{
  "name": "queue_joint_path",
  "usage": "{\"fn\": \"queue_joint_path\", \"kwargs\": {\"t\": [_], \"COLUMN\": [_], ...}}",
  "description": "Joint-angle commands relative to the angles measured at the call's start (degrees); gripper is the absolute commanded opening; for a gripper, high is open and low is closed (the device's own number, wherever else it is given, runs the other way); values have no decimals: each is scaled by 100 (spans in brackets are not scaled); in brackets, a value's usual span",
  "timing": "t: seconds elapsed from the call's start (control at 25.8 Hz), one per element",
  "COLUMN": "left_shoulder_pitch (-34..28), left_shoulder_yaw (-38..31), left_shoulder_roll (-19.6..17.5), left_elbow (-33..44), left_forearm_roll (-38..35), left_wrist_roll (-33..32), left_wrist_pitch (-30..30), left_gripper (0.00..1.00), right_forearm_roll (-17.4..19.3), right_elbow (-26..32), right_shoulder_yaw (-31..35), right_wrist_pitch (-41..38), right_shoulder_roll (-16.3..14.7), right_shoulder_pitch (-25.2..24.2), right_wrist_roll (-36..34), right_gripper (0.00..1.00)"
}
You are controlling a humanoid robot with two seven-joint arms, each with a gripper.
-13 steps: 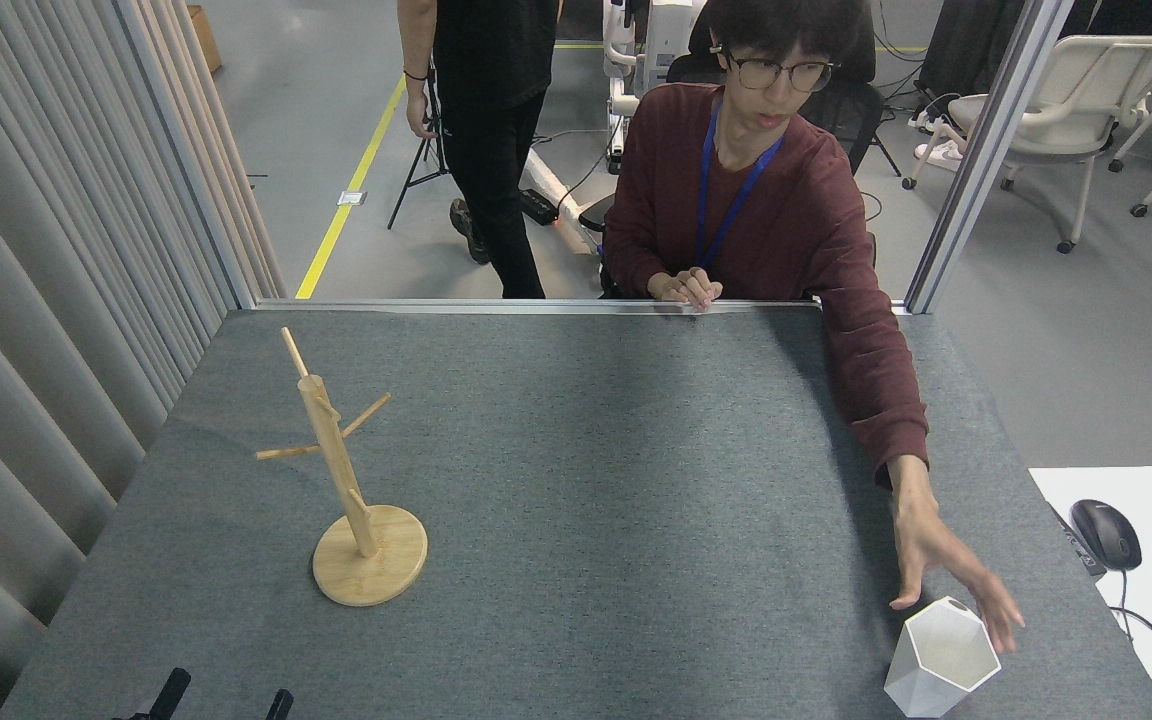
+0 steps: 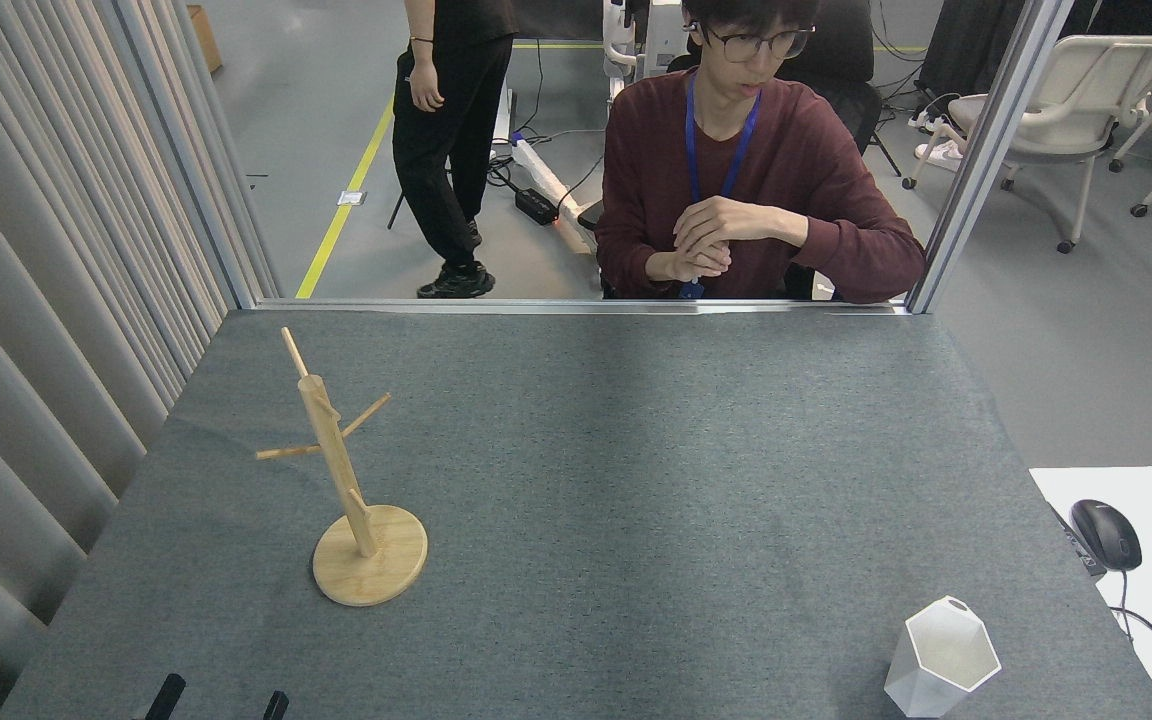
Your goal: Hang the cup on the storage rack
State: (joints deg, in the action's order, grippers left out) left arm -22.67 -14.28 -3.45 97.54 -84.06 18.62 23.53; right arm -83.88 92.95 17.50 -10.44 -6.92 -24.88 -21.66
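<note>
The white faceted cup (image 2: 941, 655) stands upright near the table's front right corner, its hexagonal mouth facing up and a small pierced tab on the far rim. Nothing touches it. The bamboo storage rack (image 2: 341, 470) stands on its round disc base at the left of the grey table, with thin pegs angling off the slim post. Only two dark fingertips of my left gripper (image 2: 221, 705) poke in at the bottom edge, set apart, in front of the rack and far left of the cup. My right gripper is out of view.
A seated person (image 2: 736, 170) faces me behind the table's far edge, hands together and off the table. Another person (image 2: 446, 150) stands further back. Curtain folds (image 2: 46, 300) line the left side. A white desk with a mouse (image 2: 1106, 533) adjoins the table's right.
The seated person's arm has pulled back from the cup to behind the far edge. The cup stays where it was. The standing person has shifted left.
</note>
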Motion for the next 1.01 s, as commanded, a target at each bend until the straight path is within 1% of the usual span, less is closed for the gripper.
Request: {"fn": "queue_joint_path", "kwargs": {"t": [0.0, 0.16, 0.35, 0.47, 0.62, 0.97], "left_shoulder_pitch": [0, 0, 0, 0, 0, 0], "left_shoulder_yaw": [-4, 4, -4, -4, -13, -31], "left_shoulder_roll": [2, 2, 2, 2, -6, -6], "left_elbow": [-15, -51, -86, -94, -103, -103], "left_forearm_roll": [4, 4, 4, 4, 4, -5], "left_wrist_roll": [1, 10, 10, 10, 10, 10], "left_wrist_pitch": [-24, -24, -33, -33, -33, -33], "left_gripper": [99, 99, 99, 99, 99, 99], "right_forearm_roll": [-58, -234, -252, -260, -489, -515], "right_elbow": [-233, -383, -567, -673, -699, -1024], "right_shoulder_yaw": [-9, -9, -18, -18, -27, -150], "right_wrist_pitch": [60, 51, 51, 42, 33, 51], "right_shoulder_roll": [-38, -55, -73, -134, -117, -134], "right_shoulder_pitch": [309, 537, 731, 836, 950, 1196], "right_wrist_roll": [56, 206, 241, 241, 241, 241], "right_gripper": [100, 100, 100, 100, 100, 100]}}
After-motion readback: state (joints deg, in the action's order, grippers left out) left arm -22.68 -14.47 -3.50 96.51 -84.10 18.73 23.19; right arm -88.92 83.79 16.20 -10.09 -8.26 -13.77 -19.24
